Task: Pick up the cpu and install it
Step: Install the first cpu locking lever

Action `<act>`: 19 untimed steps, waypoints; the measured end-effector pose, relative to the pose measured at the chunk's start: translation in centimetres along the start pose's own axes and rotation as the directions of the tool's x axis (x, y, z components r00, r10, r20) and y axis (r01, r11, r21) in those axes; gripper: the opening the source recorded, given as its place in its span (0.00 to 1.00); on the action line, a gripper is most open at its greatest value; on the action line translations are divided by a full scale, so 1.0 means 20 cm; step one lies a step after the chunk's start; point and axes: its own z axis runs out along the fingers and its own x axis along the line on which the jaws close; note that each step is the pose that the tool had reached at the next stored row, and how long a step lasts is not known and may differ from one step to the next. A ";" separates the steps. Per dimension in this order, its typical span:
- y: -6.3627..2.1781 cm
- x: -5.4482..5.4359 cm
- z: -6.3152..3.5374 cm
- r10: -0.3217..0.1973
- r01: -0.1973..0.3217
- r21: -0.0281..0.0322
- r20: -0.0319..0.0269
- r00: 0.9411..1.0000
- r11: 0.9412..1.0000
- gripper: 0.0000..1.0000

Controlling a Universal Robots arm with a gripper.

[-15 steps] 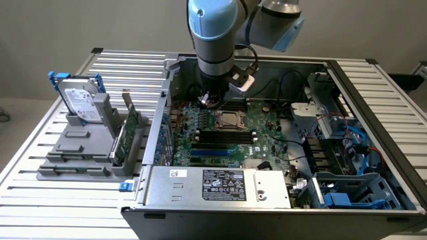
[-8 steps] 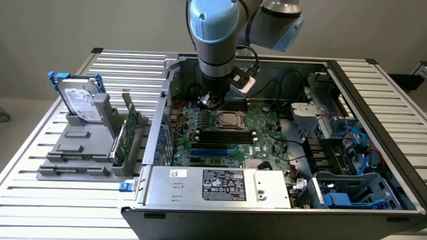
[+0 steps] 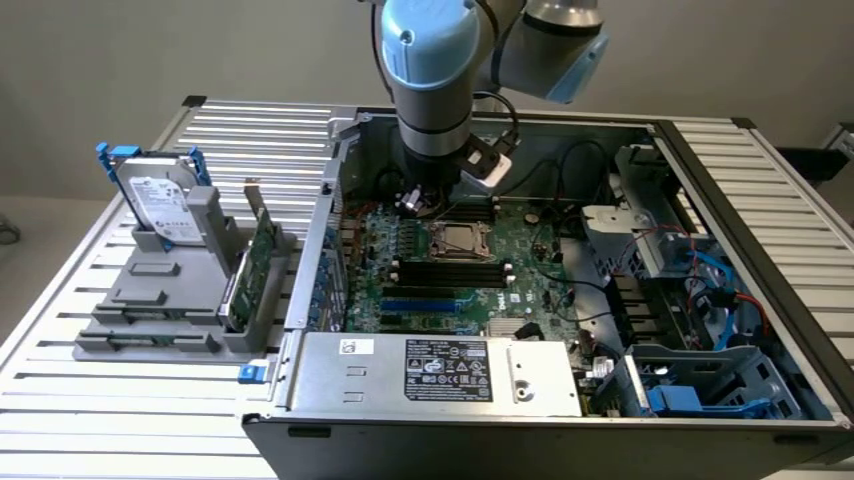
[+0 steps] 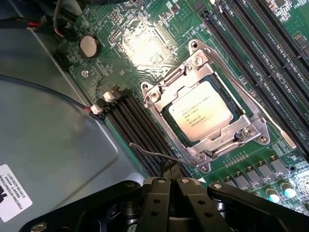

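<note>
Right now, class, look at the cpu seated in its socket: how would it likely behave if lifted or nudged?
The cpu looks a flat, rigid, metal-topped square: probably stiff, light, unlikely to roll. Its smooth top and thin edges may slip when pinched. Recessed inside the socket frame, it would likely jam rather than slide if pushed.

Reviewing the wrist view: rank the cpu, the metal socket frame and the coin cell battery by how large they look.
1. metal socket frame, which encloses the cpu
2. cpu
3. coin cell battery, clearly smallest

All three sit on the same board, so nearness probably does not change the order.
</note>
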 end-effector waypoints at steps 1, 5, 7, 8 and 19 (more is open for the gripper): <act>0.001 0.00 0.000 0.000 0.000 0.000 0.000 1.000 1.000 0.11; 0.007 0.00 0.004 0.001 -0.001 0.000 0.000 1.000 1.000 0.11; 0.008 0.00 0.005 0.002 -0.002 -0.001 0.000 1.000 1.000 0.11; 0.008 0.00 0.007 0.003 -0.003 -0.001 0.000 1.000 1.000 0.11; 0.024 0.01 0.017 0.009 -0.009 -0.002 -0.001 1.000 1.000 0.11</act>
